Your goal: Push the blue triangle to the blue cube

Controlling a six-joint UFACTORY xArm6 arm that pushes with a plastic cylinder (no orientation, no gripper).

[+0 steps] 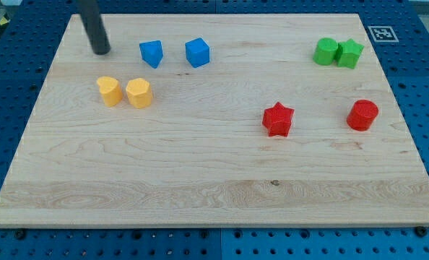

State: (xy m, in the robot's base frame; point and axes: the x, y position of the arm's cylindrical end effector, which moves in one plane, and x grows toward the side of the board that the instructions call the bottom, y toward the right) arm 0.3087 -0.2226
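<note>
My tip [101, 51] stands on the counter [200, 180] near its top-left corner, just to the view's left of the blue triangle [151, 53] and apart from it, so the step in hand looks like the line-up before the push. The blue cube [197, 53] sits near the triangle on its right, with a small gap between them, both close to the counter's top edge. There is no hand on this arm, only the rod, so nothing spreads or pinches. The next move likely calls for a straight slide toward the view's right, square through the triangle so it does not spin off past the cube. The counter is pale wood lying on a blue perforated base. Two yellow blocks [124, 92] lie below the tip, clear of that path.
</note>
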